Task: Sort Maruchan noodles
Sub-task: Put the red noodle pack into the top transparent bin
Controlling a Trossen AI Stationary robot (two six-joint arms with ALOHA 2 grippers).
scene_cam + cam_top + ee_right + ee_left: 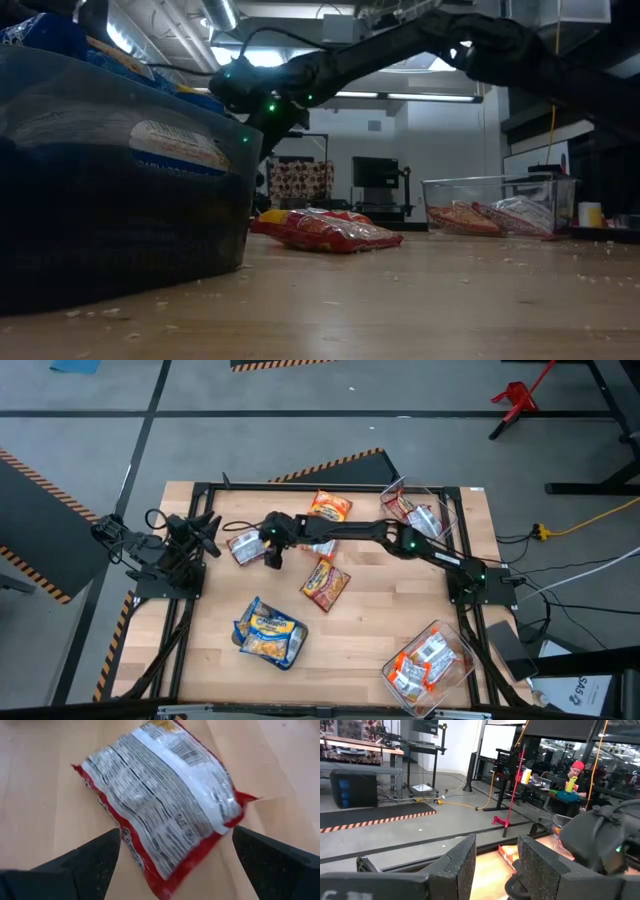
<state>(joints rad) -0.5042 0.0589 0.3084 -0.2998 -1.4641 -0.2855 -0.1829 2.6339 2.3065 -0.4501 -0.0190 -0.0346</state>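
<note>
**Right arm poised over a loose ramen packet, sorting partly done**

A wooden table (360, 610) carries scattered Maruchan noodles and two clear bins. The right arm (400, 540) reaches from the table's right edge across to its left half. The right gripper (175, 855) hangs directly above a red-edged packet (160, 800) lying back side up, jaws released and spread wide on either side of it, not touching it. The left gripper (495, 865) waits folded at the table's left edge, jaws slightly parted and empty.

Sorting looks roughly half finished. The far bin (425, 510) at the table's back right corner holds a few red and silver packets; the near bin (430, 660) at its front right corner holds orange and white ones. A blue-yellow pile (268, 632) sits at the table's front left. Three orange-red packets (325, 582) remain loose near the table's middle.

The table's centre holds loose packets, with the right arm stretched across it. The targeted packet lies well inside the table's edges.
</note>
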